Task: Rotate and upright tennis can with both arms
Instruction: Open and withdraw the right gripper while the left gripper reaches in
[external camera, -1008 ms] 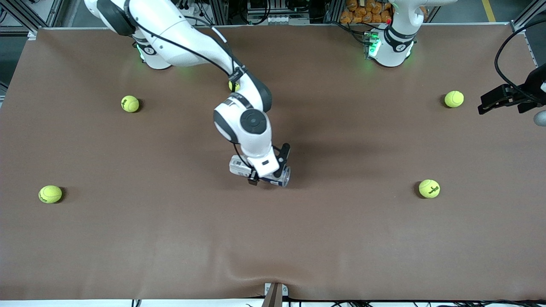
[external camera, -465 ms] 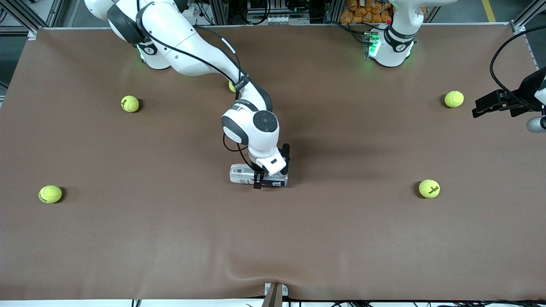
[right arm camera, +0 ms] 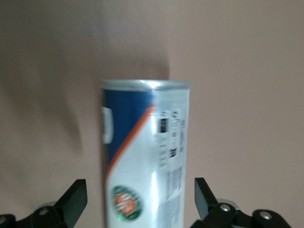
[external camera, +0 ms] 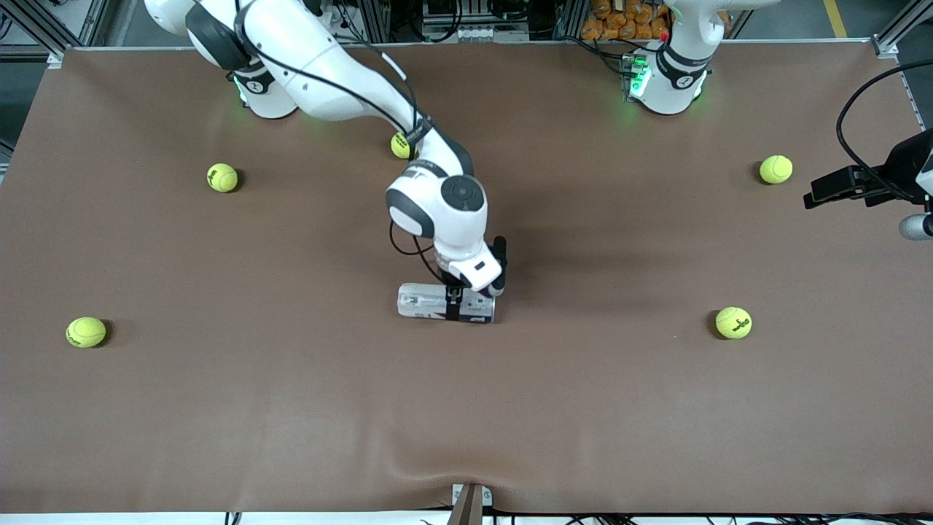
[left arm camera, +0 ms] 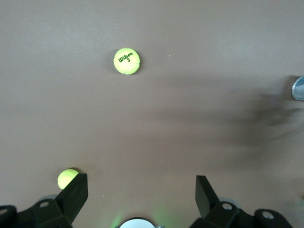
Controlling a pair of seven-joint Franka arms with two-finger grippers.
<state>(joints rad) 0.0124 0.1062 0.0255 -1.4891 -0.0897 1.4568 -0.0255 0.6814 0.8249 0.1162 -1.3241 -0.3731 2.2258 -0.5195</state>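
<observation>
The tennis can (external camera: 423, 300) lies on its side near the middle of the brown table (external camera: 291, 408). It is white with a navy band and a round emblem (right arm camera: 126, 202). My right gripper (external camera: 461, 297) reaches down over it, open. Its fingers (right arm camera: 76, 197) straddle the tennis can (right arm camera: 147, 142) with a gap on each side. My left gripper (external camera: 820, 191) hangs over the left arm's end of the table, well away from the can. It is open (left arm camera: 140, 194) with nothing between its fingers.
Several yellow-green tennis balls lie scattered: one (external camera: 400, 145) beside the right arm's forearm, one (external camera: 222, 177) and one (external camera: 86, 332) toward the right arm's end, one (external camera: 775, 169) and one (external camera: 733, 322) toward the left arm's end.
My right gripper has opened and let go of the can, which has turned level and now lies flat on the table. The left gripper drifted slightly toward the table's middle.
</observation>
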